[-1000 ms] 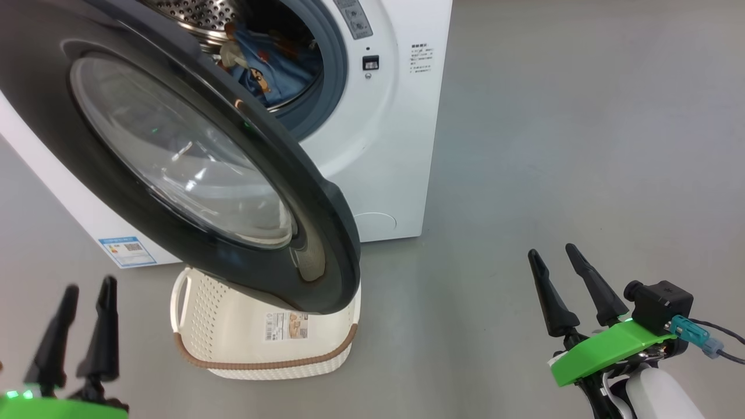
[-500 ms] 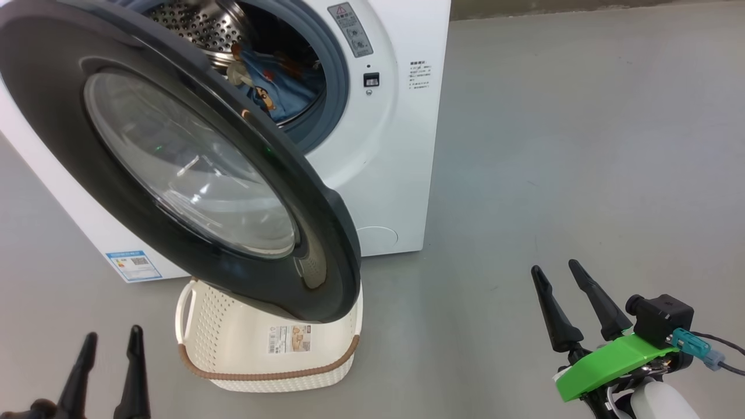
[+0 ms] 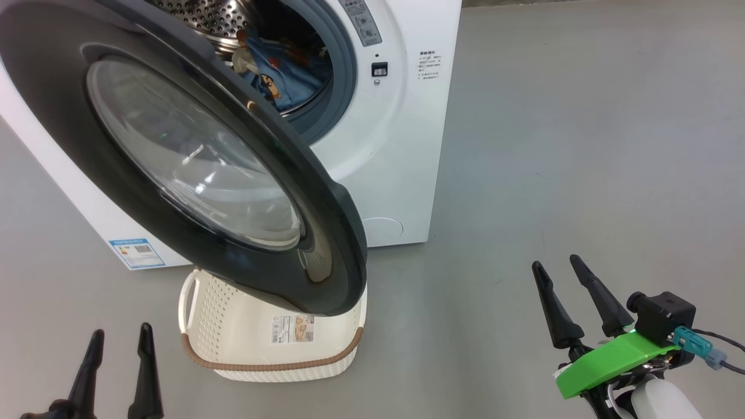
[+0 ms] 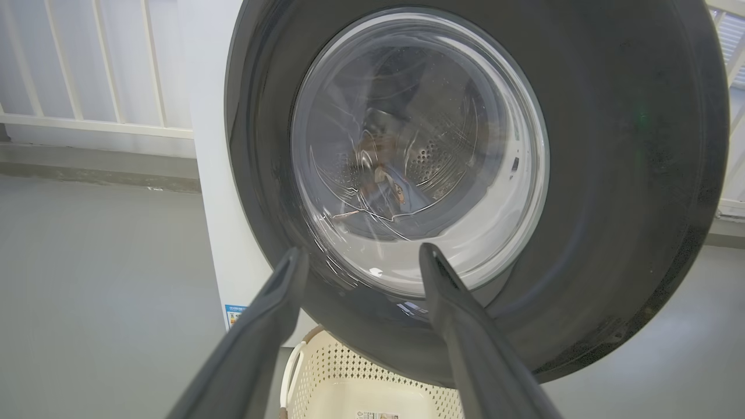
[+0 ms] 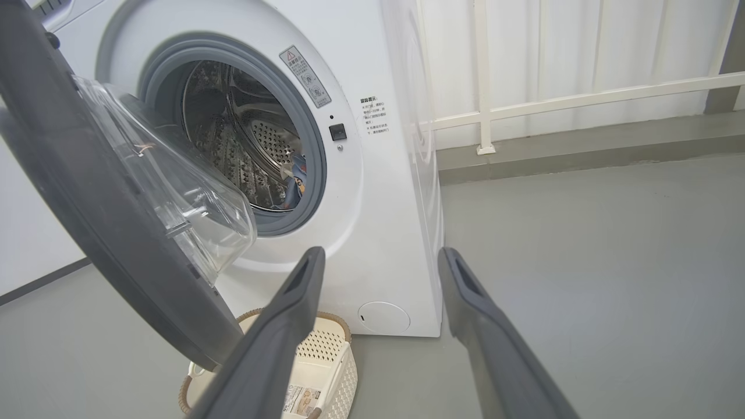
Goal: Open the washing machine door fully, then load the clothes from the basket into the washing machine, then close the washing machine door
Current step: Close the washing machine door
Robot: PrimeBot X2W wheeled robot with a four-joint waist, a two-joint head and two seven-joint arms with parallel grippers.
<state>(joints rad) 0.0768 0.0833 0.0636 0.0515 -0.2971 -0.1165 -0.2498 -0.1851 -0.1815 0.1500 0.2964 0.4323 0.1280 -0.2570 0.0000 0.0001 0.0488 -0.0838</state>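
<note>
The big round washing machine door [image 3: 192,157], with its glossy black rim and bulging clear window, hangs partly open, swung out above the small cream perforated plastic basket [image 3: 216,302]. The basket stands on the grey floor [image 3: 553,145] and looks bare inside. The light blue cartoon-print clothes [image 3: 285,81] lie in the steel drum of the big white front-loading washing machine [image 3: 401,145], so I judge closing to be my step.

My left end effector [image 3: 121,330] and right end effector [image 3: 555,262] are both spread wide, hold nothing, and are low and well apart from the door. I'd lay the left one's fingers against the black rim near its free edge. Then I'd push steadily until the latch catches, checking no fabric drapes over the gasket.
</note>
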